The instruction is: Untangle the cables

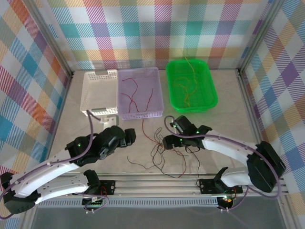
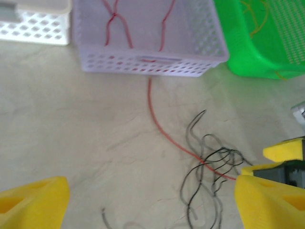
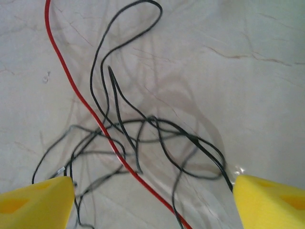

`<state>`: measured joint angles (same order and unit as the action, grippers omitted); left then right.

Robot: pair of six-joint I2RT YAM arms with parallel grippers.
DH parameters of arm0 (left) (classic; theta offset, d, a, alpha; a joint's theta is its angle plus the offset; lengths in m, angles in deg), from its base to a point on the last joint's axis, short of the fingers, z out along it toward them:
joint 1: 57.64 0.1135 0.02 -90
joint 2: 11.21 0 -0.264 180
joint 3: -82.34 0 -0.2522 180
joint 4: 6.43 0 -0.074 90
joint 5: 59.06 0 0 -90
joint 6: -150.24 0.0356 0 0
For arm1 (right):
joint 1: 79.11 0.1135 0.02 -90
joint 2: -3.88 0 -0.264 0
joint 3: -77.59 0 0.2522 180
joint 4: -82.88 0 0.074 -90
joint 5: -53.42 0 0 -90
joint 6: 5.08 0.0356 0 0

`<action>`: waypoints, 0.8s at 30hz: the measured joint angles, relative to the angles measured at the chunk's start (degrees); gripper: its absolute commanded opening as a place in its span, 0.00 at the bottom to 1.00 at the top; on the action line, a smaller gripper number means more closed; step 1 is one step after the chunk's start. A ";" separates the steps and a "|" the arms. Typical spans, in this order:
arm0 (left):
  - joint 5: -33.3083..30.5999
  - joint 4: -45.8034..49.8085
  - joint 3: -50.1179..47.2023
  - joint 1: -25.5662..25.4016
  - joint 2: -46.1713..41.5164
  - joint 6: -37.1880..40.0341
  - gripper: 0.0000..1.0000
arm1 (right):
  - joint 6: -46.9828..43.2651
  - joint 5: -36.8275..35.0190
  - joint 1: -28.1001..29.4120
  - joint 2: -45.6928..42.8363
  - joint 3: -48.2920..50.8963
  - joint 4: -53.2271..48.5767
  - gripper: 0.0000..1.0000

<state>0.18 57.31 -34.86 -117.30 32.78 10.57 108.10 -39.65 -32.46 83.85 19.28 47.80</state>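
Left pincer (image 2: 151, 202) hung wide open above the bare tabletop (image 2: 71, 133), its yellow pads (image 2: 33, 202) far apart and gripping nothing. Behind it stood a white basket (image 1: 100, 93), and just beside that, on its right, a lilac basket (image 1: 140, 114) with several red strands lying inside. One red cable (image 2: 159, 124) ran from the lilac basket's front wall forward into the cables (image 1: 164, 152), a loose tangle of black and red wire lying on the tabletop between the two arms. The right pincer (image 3: 152, 202) stood open astride that tangle, a black strand reaching one pad (image 3: 267, 200), nothing clamped. Farther right and back, a green tray (image 1: 212, 93) held orange-yellow strands.
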 measured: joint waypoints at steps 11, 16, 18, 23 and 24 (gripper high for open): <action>-0.68 2.21 -7.67 -1.44 -3.34 -7.63 0.87 | -1.07 -1.07 2.19 9.16 -4.83 3.52 0.11; -0.59 0.59 -9.94 -1.97 -2.73 -9.40 0.87 | -2.27 -1.53 2.16 8.66 -7.78 2.27 0.00; -0.42 -0.72 -10.32 -2.45 -1.46 -9.77 0.87 | -3.15 -1.92 2.03 6.78 -9.62 1.09 0.00; -0.24 -4.63 -10.32 -3.76 3.02 -10.38 0.87 | -5.62 -1.01 1.03 -0.44 -17.16 -1.75 0.00; -0.22 -5.57 -10.32 -4.07 4.15 -10.54 0.87 | -5.97 -0.31 0.70 -2.12 -18.84 -1.88 0.00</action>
<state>-0.04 51.73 -45.17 -121.36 36.93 0.03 102.13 -39.96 -31.76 81.73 0.44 45.92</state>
